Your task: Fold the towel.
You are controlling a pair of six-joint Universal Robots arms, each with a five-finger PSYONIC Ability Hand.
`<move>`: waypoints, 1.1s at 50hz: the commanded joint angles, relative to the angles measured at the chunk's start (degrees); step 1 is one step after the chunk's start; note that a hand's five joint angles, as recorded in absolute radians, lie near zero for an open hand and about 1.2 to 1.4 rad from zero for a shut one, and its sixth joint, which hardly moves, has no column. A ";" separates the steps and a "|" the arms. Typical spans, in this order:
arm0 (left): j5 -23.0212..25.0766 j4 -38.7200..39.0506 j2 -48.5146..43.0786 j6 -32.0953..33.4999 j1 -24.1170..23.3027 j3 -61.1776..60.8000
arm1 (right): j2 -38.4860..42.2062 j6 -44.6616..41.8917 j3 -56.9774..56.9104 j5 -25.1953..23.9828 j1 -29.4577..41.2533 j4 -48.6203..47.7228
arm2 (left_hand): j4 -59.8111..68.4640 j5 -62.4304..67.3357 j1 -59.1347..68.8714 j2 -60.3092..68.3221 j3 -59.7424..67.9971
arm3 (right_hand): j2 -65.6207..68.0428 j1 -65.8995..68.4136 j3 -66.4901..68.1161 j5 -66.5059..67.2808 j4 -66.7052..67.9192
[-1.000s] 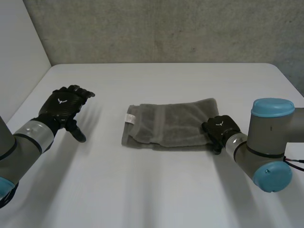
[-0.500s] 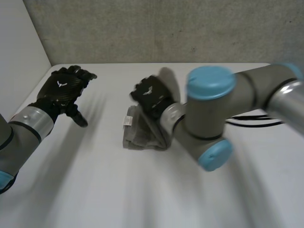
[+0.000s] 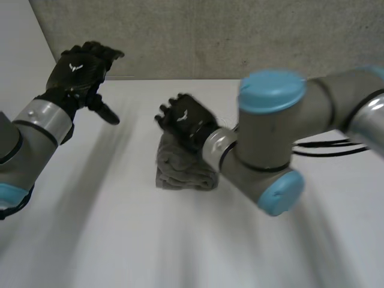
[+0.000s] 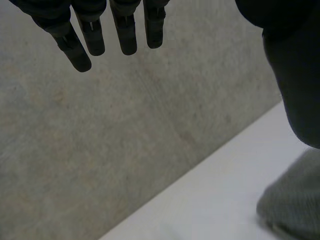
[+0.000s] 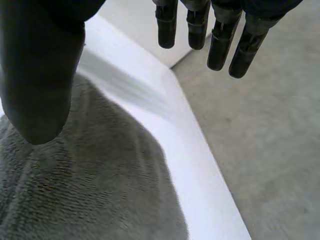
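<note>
The grey towel [image 3: 183, 169] lies folded into a short thick stack on the white table [image 3: 120, 228], left of the middle. My right hand [image 3: 181, 119] hovers just above the stack's far edge, open, fingers spread and holding nothing. In the right wrist view the towel [image 5: 85, 190] lies under the palm, and the right hand [image 5: 40, 75] shows straight fingers clear of the cloth. My left hand [image 3: 81, 67] is raised high at the far left, open and empty. The left wrist view shows the left hand [image 4: 125, 30] with straight fingers, and a towel corner [image 4: 295, 200] below.
My right arm [image 3: 270, 138] reaches across the table from the right, over the spot where the towel lay spread. A grey wall [image 3: 210, 36] runs behind the table's far edge. Bare table surface [image 3: 90, 180] lies left of and in front of the towel.
My right hand carried the towel's right end over to the left, laid it on the left half and opened. The left hand rose at the far left.
</note>
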 commanded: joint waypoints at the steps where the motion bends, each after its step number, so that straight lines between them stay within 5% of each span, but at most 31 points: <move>1: -2.28 -0.63 -5.46 -7.03 -4.86 7.30 | -5.81 9.41 4.78 0.93 -4.51 0.01 | -3.90 -3.13 -3.93 -2.60 -2.55 | -3.77 -3.34 -3.76 -3.47 -4.36; 19: -6.59 -5.99 -28.22 -10.56 -15.33 19.79 | 3.40 36.49 1.89 1.81 -11.20 0.01 | -3.73 -2.96 -3.76 -2.43 -2.38 | -3.77 -3.34 -3.76 -3.47 -4.36; 28: -11.69 -5.81 -34.74 -0.82 -15.33 19.53 | 16.05 43.44 -7.42 1.81 -10.94 3.34 | -3.73 -2.96 -3.76 -2.43 -2.38 | -3.77 -3.34 -3.76 -3.47 -4.36; 35: -13.72 -5.99 -34.05 0.43 -15.33 17.42 | 21.87 43.27 -15.24 2.43 -9.97 9.31 | -3.90 -3.13 -3.93 -2.60 -2.54 | -3.77 -3.34 -3.76 -3.47 -4.36; 48: -13.45 -6.34 -18.49 -5.99 -15.60 15.75 | 6.93 43.53 -17.98 2.69 -9.88 13.90 | -4.40 -3.63 -4.43 -3.10 -3.05 | -3.77 -3.34 -3.76 -3.47 -4.36; 53: -13.28 -8.27 -10.58 -8.72 -15.16 16.28 | -2.39 43.18 -16.13 5.94 -10.50 14.16 | -4.40 -3.63 -4.43 -3.10 -3.05 | -3.77 -3.34 -3.76 -3.47 -4.36; 55: -13.54 -10.72 -6.12 -8.98 -14.37 16.80 | -7.02 42.57 -15.26 10.75 -11.55 14.69 | -4.57 -3.80 -4.60 -3.27 -3.22 | -3.77 -3.34 -3.76 -3.47 -4.36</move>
